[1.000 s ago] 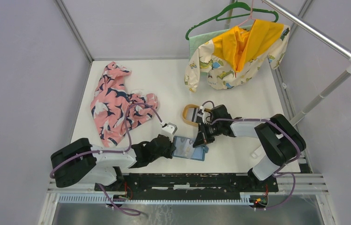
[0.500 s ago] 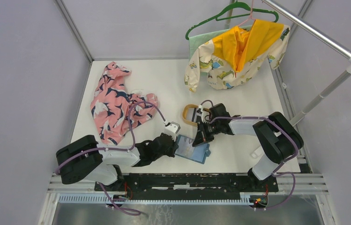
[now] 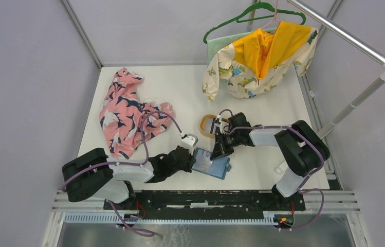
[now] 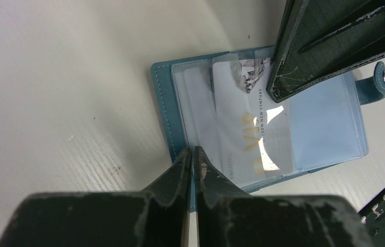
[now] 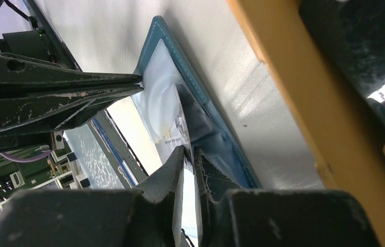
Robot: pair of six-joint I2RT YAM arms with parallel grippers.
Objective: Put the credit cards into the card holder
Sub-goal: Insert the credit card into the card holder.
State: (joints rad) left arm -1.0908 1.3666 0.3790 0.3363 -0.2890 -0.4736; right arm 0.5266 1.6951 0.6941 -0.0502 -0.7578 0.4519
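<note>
— Since a second ago the right gripper (image 3: 215, 153) has slid a little leftward over the card holder (image 3: 220, 168), and the left arm (image 3: 128, 172) has swung its elbow slightly rightward. Has the holder moved?
— Yes, a little. It lies open, inner side up, near the middle of the near edge of the table (image 3: 180, 87), with its little tab pointing toward the right edge.
— What of the left gripper (image 3: 194, 160)?
— Its fingers are pinched together on the holder's left edge, at the rim of the clear pockets.
— And the card?
— One pale credit card (image 4: 252, 131) with gold lettering lies within the holder's outline, apparently under the clear plastic. How far in it sits cannot be told.
— Does the right gripper hold it?
— Its fingers stand a narrow slit apart, with their tips at the card's end. Whether they clamp it cannot be told.
— What else is on the table?
— A tan wooden tray (image 3: 203, 125) lies just beyond the right gripper, and a pink patterned garment (image 3: 123, 113) toward the left edge. A dinosaur-print garment (image 3: 252, 56) hangs over the far right corner.
</note>
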